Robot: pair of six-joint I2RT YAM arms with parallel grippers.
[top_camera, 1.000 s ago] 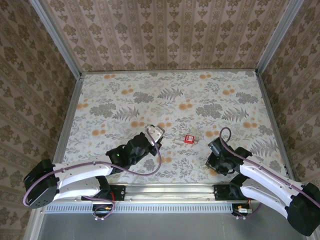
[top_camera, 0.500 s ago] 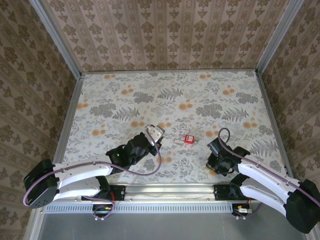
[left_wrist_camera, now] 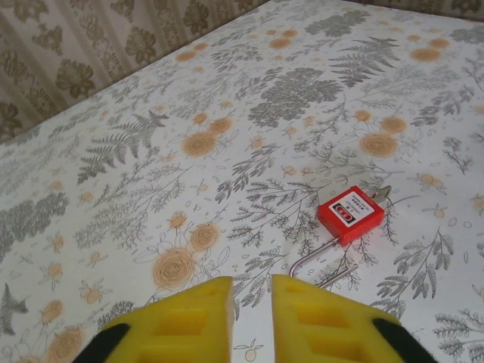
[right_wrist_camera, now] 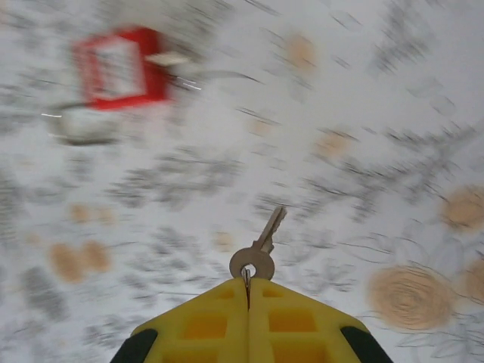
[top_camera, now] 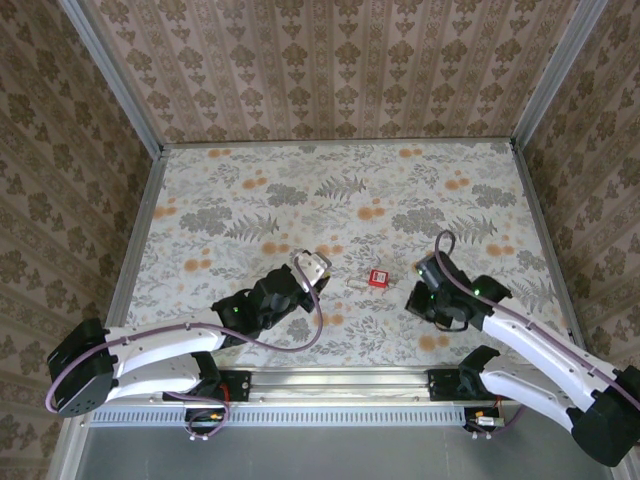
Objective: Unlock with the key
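We are looking at the key (right_wrist_camera: 268,231) sticking out of the right gripper (right_wrist_camera: 248,286), whose jaws are clamping the round head and leaving the blade free, pointing forward over the flowered table (top_camera: 400,190). We are reading that grip as deliberate: with only the head pinched, the whole blade is left ready for a keyhole. Ahead and to the left in the blurred right wrist view, the red padlock (right_wrist_camera: 121,68) is lying flat on the table, well apart from the key. From above, the padlock is sitting between the two arms, its thin silver shackle (left_wrist_camera: 311,251) trailing toward the left gripper (left_wrist_camera: 251,284). That gripper is hovering near the shackle with its jaws a sliver apart and gripping nothing. We are judging that it is placed there to pin the lock so it does not skid when the key pushes in. We cannot tell which way the keyhole is facing, so lining up blade and slot is looking like the hard part to come.
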